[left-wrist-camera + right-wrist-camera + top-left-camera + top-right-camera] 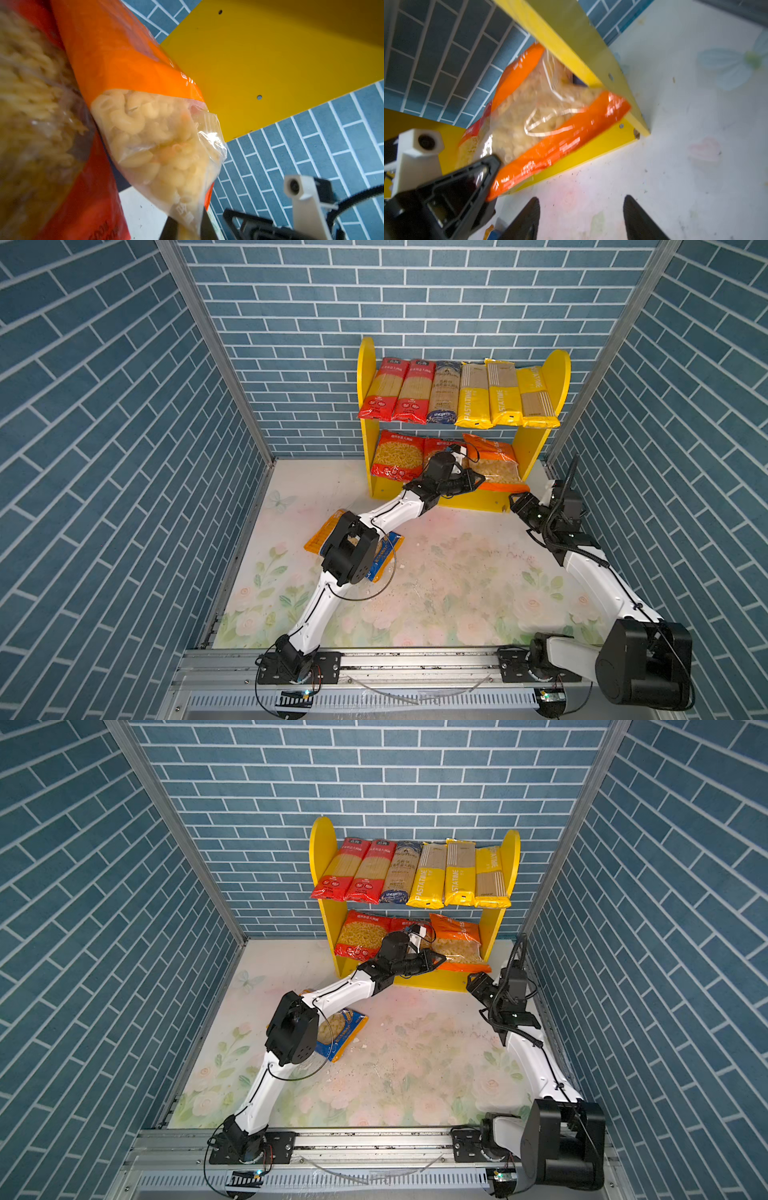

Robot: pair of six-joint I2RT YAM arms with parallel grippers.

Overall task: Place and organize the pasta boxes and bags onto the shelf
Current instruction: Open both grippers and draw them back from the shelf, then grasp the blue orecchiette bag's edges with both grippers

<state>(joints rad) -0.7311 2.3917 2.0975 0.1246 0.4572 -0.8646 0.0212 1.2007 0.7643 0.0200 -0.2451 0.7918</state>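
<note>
1. Blue bag (345, 1027) lies on the table (457, 572), near left.
2. Left claw (480, 480) pinches the clear edge of the orange bag (498, 464) on the lower shelf (559, 373); soft, slippery, likely sagging, so hold the seam.
3. Right claw (580, 205) gapes empty beside the shelf.

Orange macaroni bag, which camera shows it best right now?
Left wrist view: the orange macaroni bag fills it sharply, elbows visible, its clear end in the left pincer. Right wrist view shows it blurred. Both top views show it small on the lower tier of the shelf.
</note>
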